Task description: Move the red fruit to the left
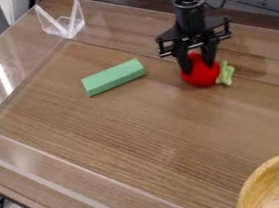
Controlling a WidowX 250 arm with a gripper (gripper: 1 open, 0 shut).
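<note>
Red and matte, the red fruit point(202, 68) sits at about two o'clock on the wood-grain tabletop point(148, 135), leafy cap pointing toward four o'clock. Directly over it, the black claw point(199, 56), pointing straight down, prongs straddling the top of the berry on both sides. Partly open, narrowing round the fruit; impossible to say from this view whether the prongs already press the skin or stand just clear. Nothing lifted: fruit flat on the wood.

Step in hand, judging by this: the grasp, at the very point of closing. Carry not yet begun.

At about ten o'clock from the fruit, well apart, a flat green block point(113, 76).

Next move calls for a firm pinch, then a small lift and travel toward nine o'clock, keeping clear of the block, with a set-down short of the clear wall point(0, 70).
</note>
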